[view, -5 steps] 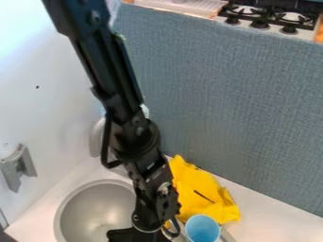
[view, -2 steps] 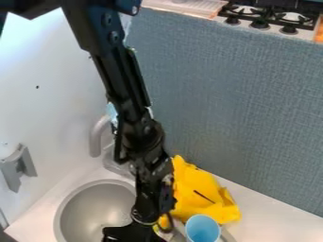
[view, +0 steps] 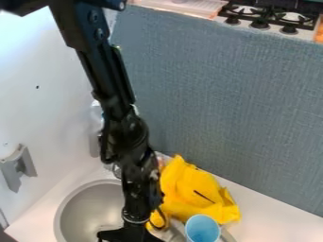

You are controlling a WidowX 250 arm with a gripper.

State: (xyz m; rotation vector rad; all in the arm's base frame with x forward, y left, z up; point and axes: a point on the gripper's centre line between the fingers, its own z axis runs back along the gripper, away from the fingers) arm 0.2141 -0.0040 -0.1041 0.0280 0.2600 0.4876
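Cloth (view: pixel 193 190) behind cup (view: pixel 202 229), basin (view: pixel 92 211) left

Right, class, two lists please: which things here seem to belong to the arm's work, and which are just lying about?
Probably in the work, nearest the hand:
- sink, beside it
- blue cup, to the right in view
- yellow cloth, behind the cup

Just about:
- stove
- tap
- grey bracket

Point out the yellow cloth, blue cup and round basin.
Yellow cloth (view: pixel 191 190): camera view, middle of its folds.
Blue cup (view: pixel 202 229): camera view, its inside.
Round basin (view: pixel 88 208): camera view, bare inner surface.
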